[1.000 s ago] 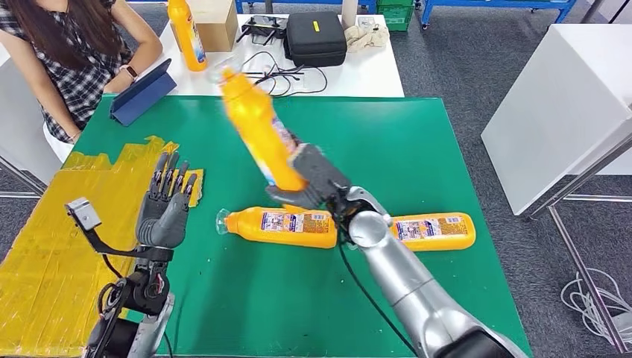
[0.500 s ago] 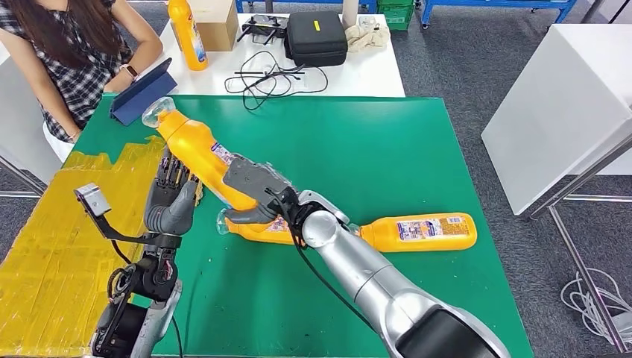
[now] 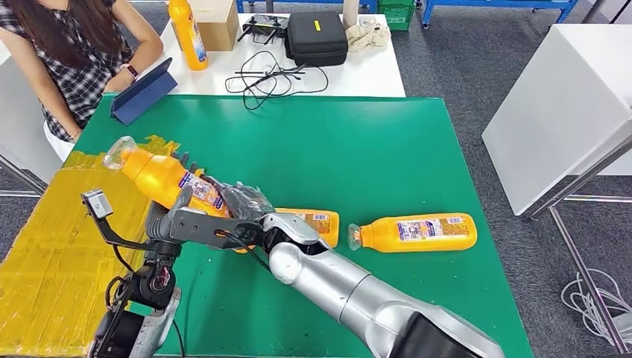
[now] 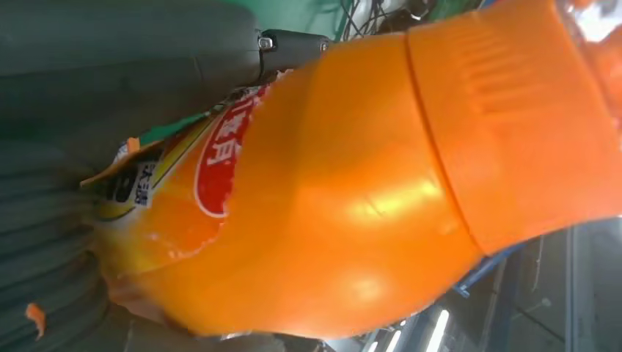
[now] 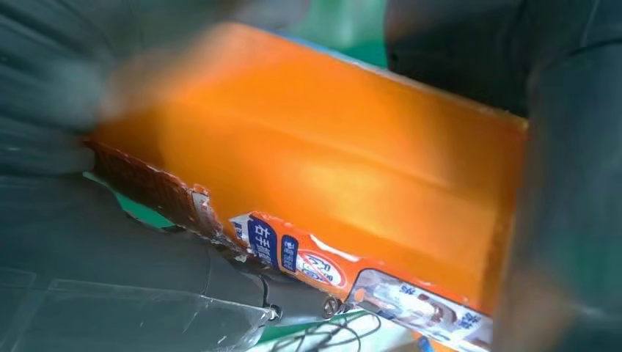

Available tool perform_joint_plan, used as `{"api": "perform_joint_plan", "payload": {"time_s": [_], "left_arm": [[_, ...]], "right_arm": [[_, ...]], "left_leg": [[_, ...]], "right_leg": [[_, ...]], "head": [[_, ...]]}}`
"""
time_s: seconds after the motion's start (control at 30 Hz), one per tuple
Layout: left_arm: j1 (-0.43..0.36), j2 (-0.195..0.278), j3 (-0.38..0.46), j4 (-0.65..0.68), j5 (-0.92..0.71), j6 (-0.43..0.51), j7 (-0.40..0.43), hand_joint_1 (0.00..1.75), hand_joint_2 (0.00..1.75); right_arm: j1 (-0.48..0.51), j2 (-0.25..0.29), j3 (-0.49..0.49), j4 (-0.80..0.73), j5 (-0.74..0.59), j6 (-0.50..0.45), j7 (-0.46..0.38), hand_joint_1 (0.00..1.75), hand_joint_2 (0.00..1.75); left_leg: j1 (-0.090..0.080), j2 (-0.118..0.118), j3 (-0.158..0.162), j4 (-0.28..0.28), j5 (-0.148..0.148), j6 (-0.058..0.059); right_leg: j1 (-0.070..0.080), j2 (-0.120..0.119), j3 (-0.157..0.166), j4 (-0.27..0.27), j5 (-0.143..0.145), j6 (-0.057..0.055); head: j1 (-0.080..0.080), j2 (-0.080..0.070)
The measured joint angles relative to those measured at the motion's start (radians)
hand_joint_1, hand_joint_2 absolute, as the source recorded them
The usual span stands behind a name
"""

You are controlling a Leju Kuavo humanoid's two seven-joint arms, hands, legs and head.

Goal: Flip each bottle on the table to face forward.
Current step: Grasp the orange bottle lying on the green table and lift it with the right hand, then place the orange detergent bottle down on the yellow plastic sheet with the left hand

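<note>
My right hand (image 3: pixel 232 212) grips an orange bottle (image 3: pixel 160 179) and holds it tilted over the table's left side, clear cap toward the far left. The bottle's body lies against my left hand (image 3: pixel 165 224), whose fingertips (image 3: pixel 179 159) stand straight up behind it. The left wrist view has the bottle (image 4: pixel 367 183) pressed close to that hand's ribbed cover (image 4: pixel 44 242). In the right wrist view, the bottle (image 5: pixel 330 147) sits in my right hand (image 5: pixel 88 242). A second bottle (image 3: pixel 317 224) lies half hidden behind my right arm. A third bottle (image 3: pixel 417 233) lies on the green mat (image 3: pixel 358 149) to the right.
A person (image 3: pixel 67 60) sits at the far left beside a blue tablet (image 3: pixel 141 93). The white table behind holds an upright orange bottle (image 3: pixel 186 33), a black case (image 3: pixel 317 37) and cables (image 3: pixel 276 74). Yellow tape (image 3: pixel 59 246) covers the left edge. A white table (image 3: pixel 559 104) stands right.
My right arm has swung the bottle from upright over the middle down and left, against my left hand. The left hand has stayed roughly in place.
</note>
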Motion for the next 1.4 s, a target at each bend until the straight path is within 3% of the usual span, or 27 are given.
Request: {"api": "perform_joint_plan", "payload": {"time_s": [0.27,0.47,0.6,1.0,1.03,1.07,1.17,1.2,1.3,1.4], "left_arm": [[0.017,0.000,-0.002,0.001,0.067,-0.003,0.074,0.00,1.75],[0.021,0.006,-0.023,0.004,0.071,-0.014,0.095,0.03,1.75],[0.021,0.007,-0.033,0.008,0.071,-0.014,0.096,1.71,1.75],[0.020,0.011,-0.037,0.010,0.059,0.013,0.045,1.75,1.75],[0.020,0.012,-0.038,0.010,0.059,0.014,0.045,1.75,1.75],[0.020,0.012,-0.038,0.010,0.059,0.016,0.045,1.75,1.75],[0.020,0.012,-0.039,0.010,0.055,0.024,0.036,1.75,1.75],[0.019,0.012,-0.040,0.009,0.050,0.030,0.028,1.75,1.75],[0.016,0.012,-0.040,0.002,0.023,0.059,0.001,1.75,1.75],[0.012,0.015,-0.038,-0.007,-0.034,0.112,-0.036,1.75,1.75]], "right_arm": [[-0.029,0.000,0.130,-0.020,0.062,-0.024,0.103,1.75,1.75],[-0.047,-0.003,0.159,-0.018,0.032,-0.024,0.106,1.75,1.75],[-0.051,-0.003,0.161,-0.014,0.028,-0.024,0.102,1.75,1.75],[-0.059,-0.003,0.163,0.007,0.006,-0.024,0.075,1.75,1.75],[-0.060,-0.003,0.163,0.009,0.005,-0.024,0.074,1.68,1.75],[-0.060,-0.003,0.163,0.010,0.005,-0.024,0.073,1.45,1.75],[-0.059,-0.003,0.162,0.014,0.003,-0.041,0.067,0.21,1.75],[-0.057,-0.002,0.162,0.015,0.000,-0.053,0.060,0.00,1.31],[-0.051,-0.002,0.155,0.024,-0.022,-0.090,0.016,0.00,0.00],[-0.044,-0.002,0.125,0.034,-0.033,-0.145,-0.048,0.00,0.00]], "left_leg": [[0.000,0.000,0.000,0.000,0.000,0.000],[0.000,0.000,0.000,0.000,0.000,0.000],[0.000,0.000,0.000,0.000,0.000,0.000],[0.000,0.000,0.000,0.000,0.000,0.000],[0.000,0.000,0.000,0.000,0.000,0.000],[0.000,0.000,0.000,0.000,0.000,0.000],[0.000,0.000,0.000,0.000,0.000,0.000],[0.000,0.000,0.000,0.000,0.000,0.000],[0.000,0.000,0.000,0.000,0.000,0.000],[0.000,0.000,0.000,0.000,0.000,0.000]], "right_leg": [[0.000,0.000,-0.001,0.000,0.000,0.000],[0.000,0.000,-0.001,0.000,0.000,0.000],[0.000,0.000,-0.001,0.000,0.000,0.000],[0.000,0.000,-0.001,0.000,0.000,0.000],[0.000,0.000,-0.001,0.000,0.000,0.000],[0.000,0.000,-0.001,0.000,0.000,0.000],[0.000,0.000,-0.001,0.000,0.000,0.000],[0.000,0.000,-0.001,0.000,0.000,0.000],[0.000,0.000,-0.001,0.000,0.000,0.000],[0.000,0.000,-0.001,0.000,0.000,0.000]], "head": [[0.000,0.000],[0.000,0.000],[0.000,0.000],[0.000,0.000],[0.000,0.000],[0.000,0.000],[0.000,0.000],[0.000,0.000],[0.000,0.000],[0.000,0.000]]}}
